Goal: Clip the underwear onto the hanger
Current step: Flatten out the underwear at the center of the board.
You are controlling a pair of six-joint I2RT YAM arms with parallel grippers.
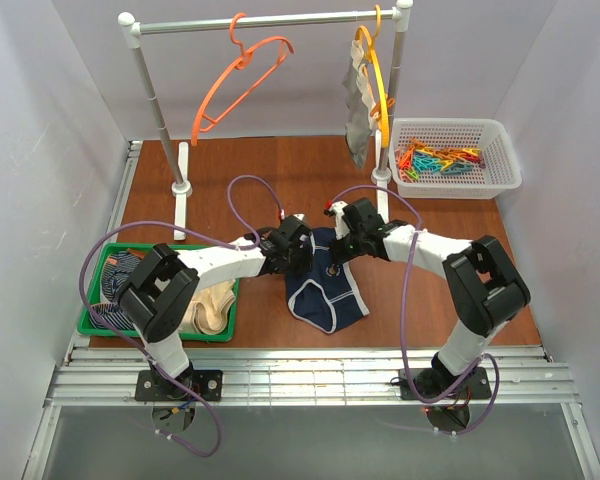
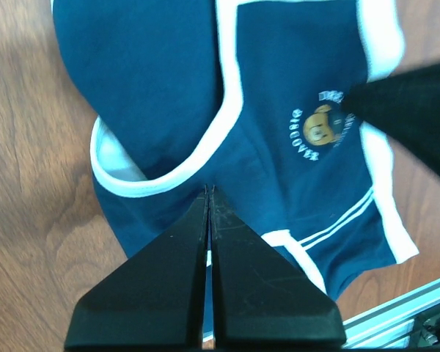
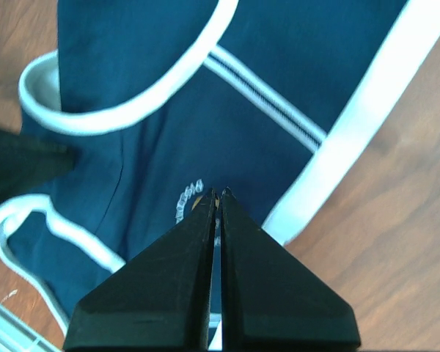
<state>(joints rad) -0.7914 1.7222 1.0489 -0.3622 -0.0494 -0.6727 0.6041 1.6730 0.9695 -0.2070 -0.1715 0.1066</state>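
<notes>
Top external view shows the underwear [image 1: 328, 292] flat on the table [image 1: 230, 190], well apart from the hanger [image 1: 242, 62] up on the rail [image 1: 280, 20]. The left gripper [image 2: 210, 189] and right gripper [image 3: 217, 192] are both closed tight against its fabric; I cannot tell if they really pinch it. This looks like the straightening step. Next, the left arm should move off to the back left while the right stays at the underwear.

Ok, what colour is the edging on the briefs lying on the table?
White edging on navy blue briefs; clearest in the left wrist view.

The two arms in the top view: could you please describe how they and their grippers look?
Both the left arm and right arm have white links between bulky black joint housings, each trailed by a looping purple cable. The left gripper and right gripper carry flat black wedge fingers tapering to points.
</notes>
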